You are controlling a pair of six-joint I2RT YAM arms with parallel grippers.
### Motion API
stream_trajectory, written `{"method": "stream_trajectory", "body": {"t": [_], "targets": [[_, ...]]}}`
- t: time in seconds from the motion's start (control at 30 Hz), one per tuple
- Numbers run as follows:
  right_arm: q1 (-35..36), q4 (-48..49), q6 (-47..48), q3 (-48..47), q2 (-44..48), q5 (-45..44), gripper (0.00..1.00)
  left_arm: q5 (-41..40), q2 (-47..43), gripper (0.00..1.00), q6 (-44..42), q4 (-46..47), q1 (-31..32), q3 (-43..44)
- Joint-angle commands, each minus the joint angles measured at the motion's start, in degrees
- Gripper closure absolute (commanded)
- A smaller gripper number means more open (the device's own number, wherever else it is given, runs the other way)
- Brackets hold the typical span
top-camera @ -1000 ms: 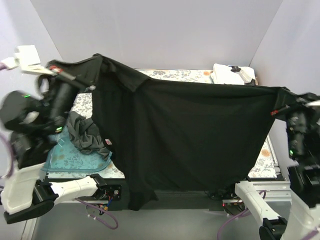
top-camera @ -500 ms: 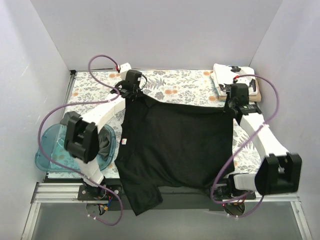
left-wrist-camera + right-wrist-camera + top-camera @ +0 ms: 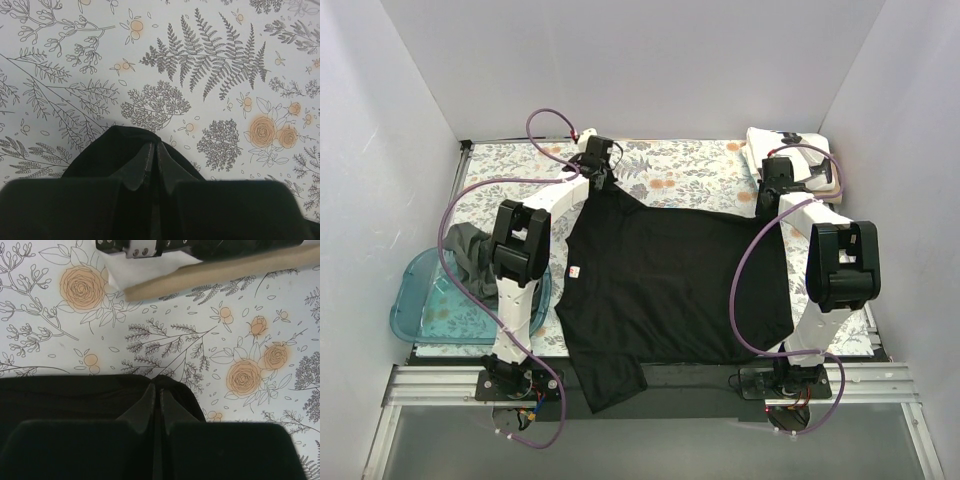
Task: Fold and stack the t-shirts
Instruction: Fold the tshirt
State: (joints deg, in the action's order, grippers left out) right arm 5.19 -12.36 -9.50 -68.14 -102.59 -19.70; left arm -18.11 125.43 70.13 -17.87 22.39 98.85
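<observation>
Down it comes! From 1 second ago, when the black t-shirt (image 3: 670, 285) was stretched high in the air between the arms, both arms have swung forward and spread it on the flowered surface (image 3: 690, 165). It now lies across the middle of the frame, with 1 part hanging off the near edge at lower left.

The left fingers (image 3: 139, 170) are pinched tight on a peak of black cloth, and the right fingers (image 3: 143, 407) are clamped just as tight on the far corner at the other side.

The grey-green t-shirt (image 3: 470, 250) waits crumpled in the blue tub (image 3: 415, 315) at the left. A folded tan and white pile (image 3: 756, 140) sits at upper right.

My read: this is the lay-out step, nearly done, with no fold made yet. The next move calls for letting go of both corners with the cloth flat. Then the fingers need a fresh hold on 1 side for the first fold, and the overhanging part should come up onto the surface.
</observation>
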Motion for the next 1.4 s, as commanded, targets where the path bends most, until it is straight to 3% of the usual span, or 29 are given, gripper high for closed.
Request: {"method": "stream_trajectory", "body": {"t": [0.0,0.23,0.8,1.2,1.37], "targets": [[-0.71,2.69,0.01,-3.23,-0.42,-1.57,0.99,1.23,-1.59,1.0,0.27,0.64,-1.3,2.05],[-0.88,2.69,0.27,-1.39,1.77,0.28,0.99,3.78,-6.68,1.0,2.73,0.38,-1.39,-3.48],[-1.76,-0.47,1.15,4.24,11.7,2.3,0.99,9.93,-32.69,1.0,14.5,0.55,-0.6,-32.99],[-2.11,-2.58,1.85,5.3,14.43,2.65,0.99,5.28,-50.27,1.0,23.12,-6.74,5.2,-44.44],[-2.11,-2.76,1.94,6.35,15.92,3.71,0.99,-1.04,-54.23,1.0,28.65,-11.22,10.65,-48.22]]}}
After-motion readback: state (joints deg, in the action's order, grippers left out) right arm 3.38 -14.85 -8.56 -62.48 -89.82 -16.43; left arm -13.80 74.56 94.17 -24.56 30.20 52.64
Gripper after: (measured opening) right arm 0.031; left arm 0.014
